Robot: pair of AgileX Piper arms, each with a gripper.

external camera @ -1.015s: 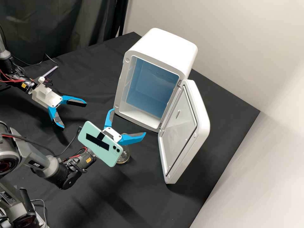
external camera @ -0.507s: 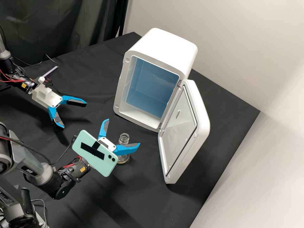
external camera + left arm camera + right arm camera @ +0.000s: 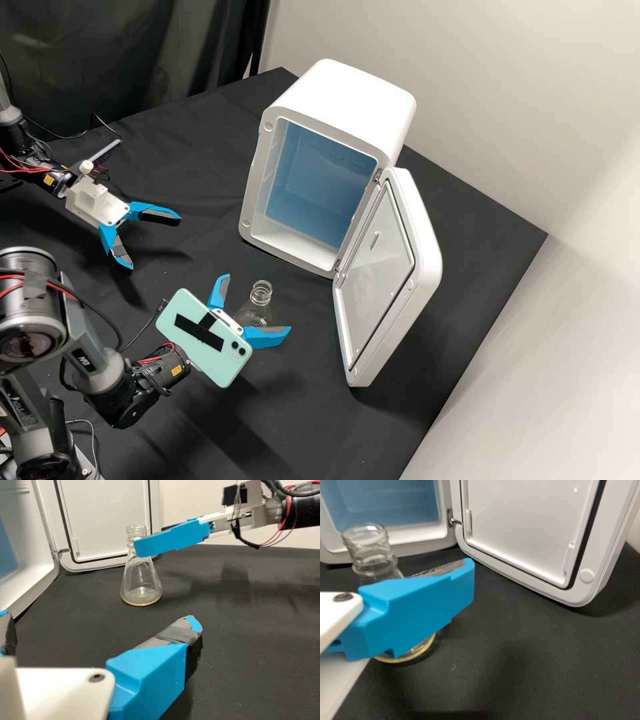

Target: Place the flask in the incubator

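A clear glass flask [image 3: 255, 308] stands upright on the black bench, just before the open incubator [image 3: 340, 107]. My right gripper [image 3: 245, 313] is open, with one blue finger on each side of the flask at about neck height. In the right wrist view the flask [image 3: 370, 550] rises behind one of my fingers [image 3: 415, 610]. In the left wrist view the flask [image 3: 141, 575] shows with the right arm's finger [image 3: 172, 536] across its neck. My left gripper [image 3: 151, 239] hangs open and holds nothing, well to the left of the flask.
The incubator's door [image 3: 393, 267] stands swung open to the right, and the blue chamber [image 3: 313, 183] holds nothing. A mint green phone [image 3: 203, 337] is strapped to the right arm's wrist. Cables trail at the left. The bench's edge [image 3: 480, 320] runs close behind the door.
My right gripper has dropped lower, so the flask now stands between its fingers. The flask has kept its place. The left gripper has barely shifted.
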